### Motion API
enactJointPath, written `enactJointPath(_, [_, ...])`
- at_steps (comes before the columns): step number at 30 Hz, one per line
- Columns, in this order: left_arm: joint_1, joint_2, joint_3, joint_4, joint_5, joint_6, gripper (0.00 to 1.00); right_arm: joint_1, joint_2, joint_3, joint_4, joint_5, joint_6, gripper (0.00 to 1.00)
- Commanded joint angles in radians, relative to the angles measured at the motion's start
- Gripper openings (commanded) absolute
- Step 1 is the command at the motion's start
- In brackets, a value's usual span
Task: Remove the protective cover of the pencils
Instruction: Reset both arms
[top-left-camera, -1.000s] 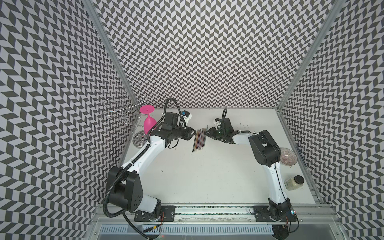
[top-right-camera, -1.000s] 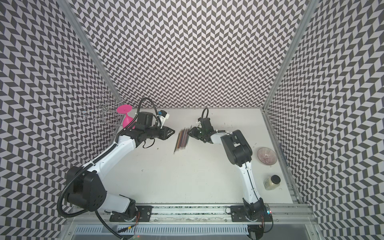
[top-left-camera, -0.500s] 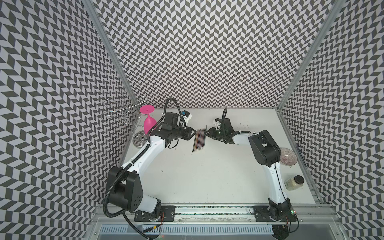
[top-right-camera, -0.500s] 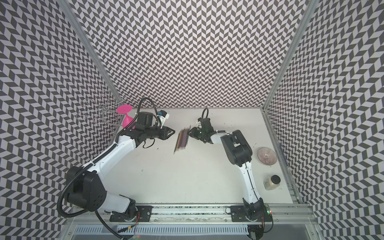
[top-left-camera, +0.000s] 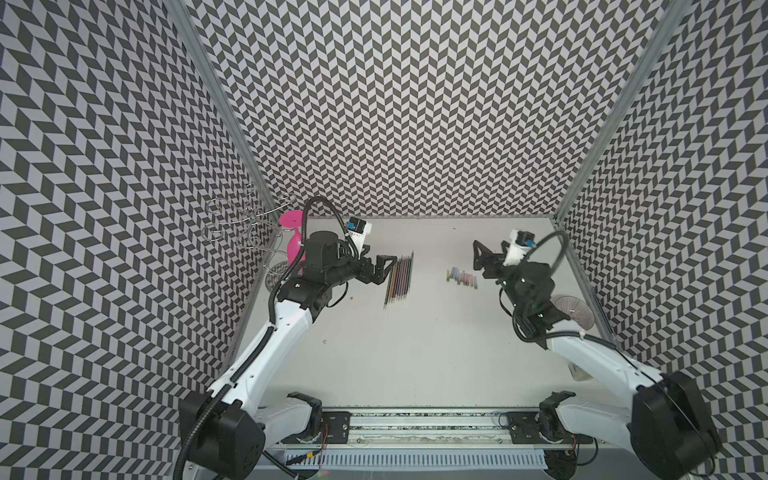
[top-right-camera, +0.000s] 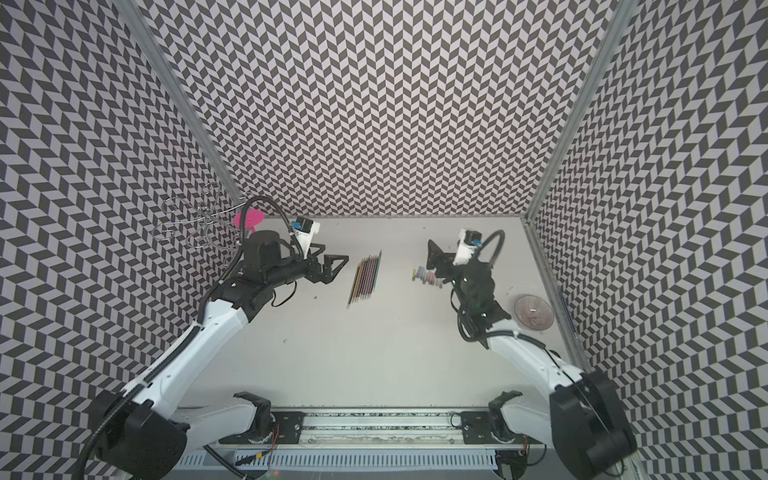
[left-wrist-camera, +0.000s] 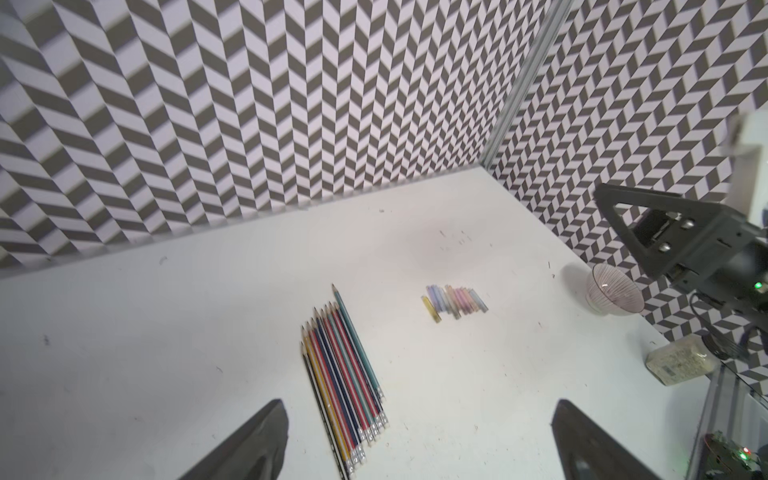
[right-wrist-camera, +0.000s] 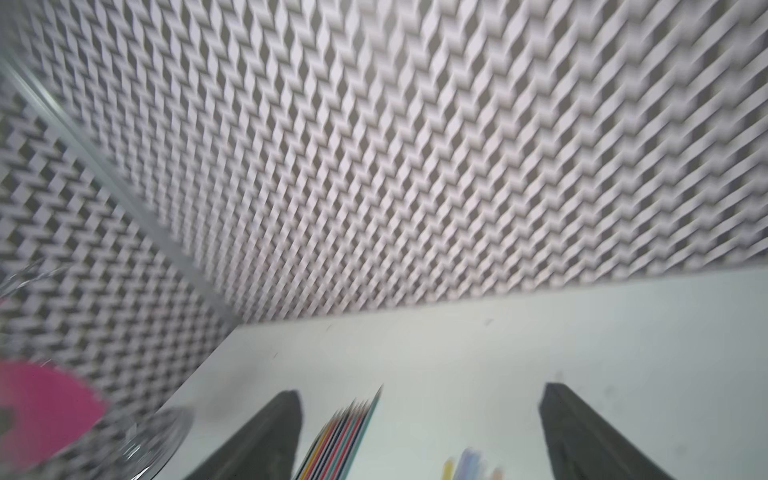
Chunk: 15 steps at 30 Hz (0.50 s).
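Both top views — my left pincer (top-left-camera: 383, 268) wide, holding nothing, just beside pencils (top-left-camera: 400, 279) lying in tight row on table (top-left-camera: 415, 353). My right pincer (top-left-camera: 490, 253) wide too, empty, near pastel caps (top-left-camera: 461, 277).
Left wrist view — pencil points bare, caps apart from pencils.
Right wrist view — blurred, jaws wide.

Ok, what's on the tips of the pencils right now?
Nothing: the pencils lie flat with bare sharpened points in the left wrist view. The pastel caps lie in a separate row, apart from them. The table under the pencils is bare.
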Motion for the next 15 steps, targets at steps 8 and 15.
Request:
enactJointPath(8, [0.05,0.001,-0.054,0.143,0.01,-0.006,0.99,-0.059,0.24,-0.371,0.654,0.32,-0.356,0.99])
enactJointPath(15, [0.052,-0.019,-0.138,0.239,-0.009,0.042,0.99,-0.197,0.512,-0.517,1.193,0.124,-0.287,0.99])
